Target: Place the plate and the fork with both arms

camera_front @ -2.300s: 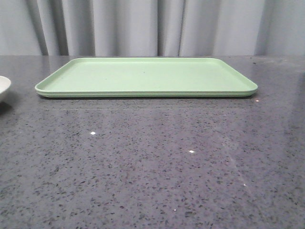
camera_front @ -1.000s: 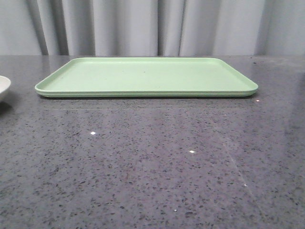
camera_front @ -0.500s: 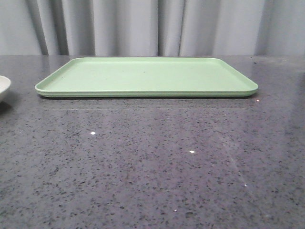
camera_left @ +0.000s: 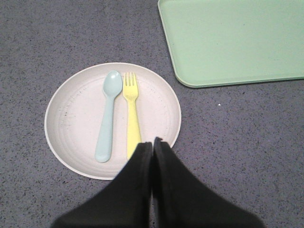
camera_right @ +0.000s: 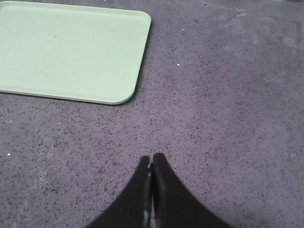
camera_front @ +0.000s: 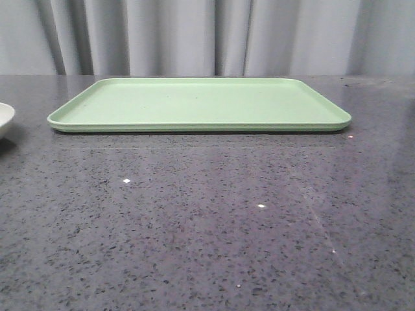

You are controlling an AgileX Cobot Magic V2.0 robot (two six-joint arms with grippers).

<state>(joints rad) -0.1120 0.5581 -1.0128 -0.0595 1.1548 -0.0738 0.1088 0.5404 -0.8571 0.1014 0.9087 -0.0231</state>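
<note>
The cream plate [camera_left: 71,118] lies on the grey table, beside a corner of the green tray [camera_left: 232,42]; only its rim [camera_front: 4,116] shows at the front view's left edge. On the plate rests the yellow fork [camera_left: 132,118], side by side with a pale blue spoon [camera_left: 107,118]. My left gripper [camera_left: 152,142] hangs above the plate's near edge, over the fork's handle end, shut with nothing in it. My right gripper [camera_right: 151,159] is shut and empty over bare table, away from the tray's corner [camera_right: 71,47]. Neither gripper shows in the front view.
The light-green tray [camera_front: 201,103] lies flat across the far middle of the speckled grey table, with a grey curtain behind it. Nothing lies on the tray.
</note>
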